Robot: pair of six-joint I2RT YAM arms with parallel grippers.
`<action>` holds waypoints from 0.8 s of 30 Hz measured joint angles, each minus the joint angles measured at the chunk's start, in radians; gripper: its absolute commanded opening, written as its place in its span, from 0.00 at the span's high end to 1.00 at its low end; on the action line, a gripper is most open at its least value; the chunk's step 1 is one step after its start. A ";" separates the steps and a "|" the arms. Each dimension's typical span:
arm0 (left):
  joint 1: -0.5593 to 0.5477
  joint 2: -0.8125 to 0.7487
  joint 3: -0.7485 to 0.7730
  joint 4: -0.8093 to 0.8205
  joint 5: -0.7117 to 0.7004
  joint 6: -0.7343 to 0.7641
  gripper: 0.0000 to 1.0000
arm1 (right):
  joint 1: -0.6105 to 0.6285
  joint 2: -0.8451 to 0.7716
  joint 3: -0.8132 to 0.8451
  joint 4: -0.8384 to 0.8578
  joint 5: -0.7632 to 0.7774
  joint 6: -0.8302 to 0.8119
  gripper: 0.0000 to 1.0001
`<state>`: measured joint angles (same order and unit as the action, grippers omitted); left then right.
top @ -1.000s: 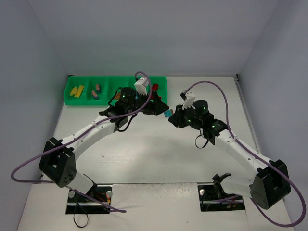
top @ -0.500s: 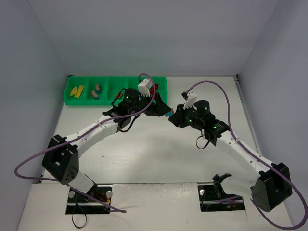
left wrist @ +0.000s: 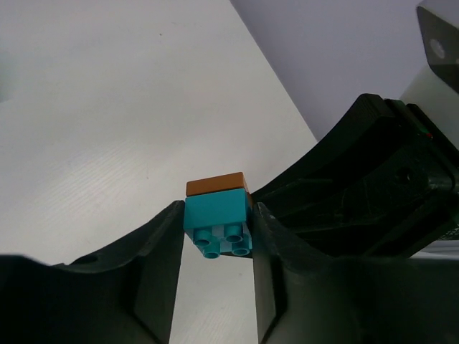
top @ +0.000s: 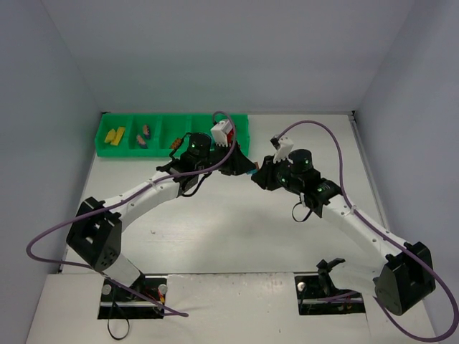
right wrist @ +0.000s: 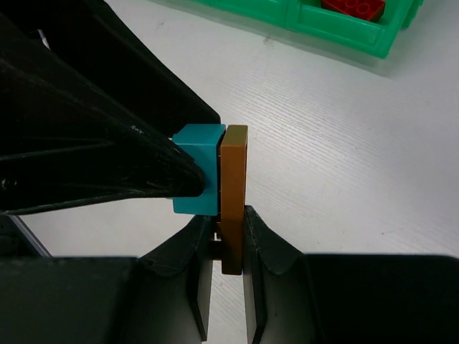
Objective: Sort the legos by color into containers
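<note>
A cyan brick (left wrist: pixel 215 209) is stuck to a thin orange-brown brick (left wrist: pixel 215 184), and both are held in the air between the two arms. My left gripper (left wrist: pixel 216 229) is shut on the cyan brick (right wrist: pixel 197 168), one finger pressing each side. My right gripper (right wrist: pixel 228 236) is shut on the orange-brown brick (right wrist: pixel 234 186), gripping its lower end. In the top view the left gripper (top: pixel 242 166) and right gripper (top: pixel 259 174) meet tip to tip just in front of the green containers (top: pixel 172 118). The pair itself is mostly hidden there.
The green tray's compartments hold yellow bricks (top: pixel 113 134), pink-purple bricks (top: pixel 143 136) and an orange-brown one (top: pixel 174 143). A red brick (right wrist: pixel 351 7) lies in the tray's compartment (right wrist: pixel 344 32) nearest my right gripper. Grey walls enclose the table on three sides.
My left arm has reached to the right toward the right gripper, and its fingers have closed onto the cyan brick. The right gripper has stayed shut on the orange-brown brick.
</note>
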<state>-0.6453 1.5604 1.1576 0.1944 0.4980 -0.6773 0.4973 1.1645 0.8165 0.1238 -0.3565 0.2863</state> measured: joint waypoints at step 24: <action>0.254 0.018 0.121 -0.366 0.193 0.177 1.00 | 0.000 -0.002 -0.008 -0.025 0.148 -0.068 1.00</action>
<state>-0.3912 1.5784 1.2785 -0.1715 0.6910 -0.5007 0.4969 1.1625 0.8089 0.0990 -0.2089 0.2188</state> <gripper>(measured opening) 0.287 0.152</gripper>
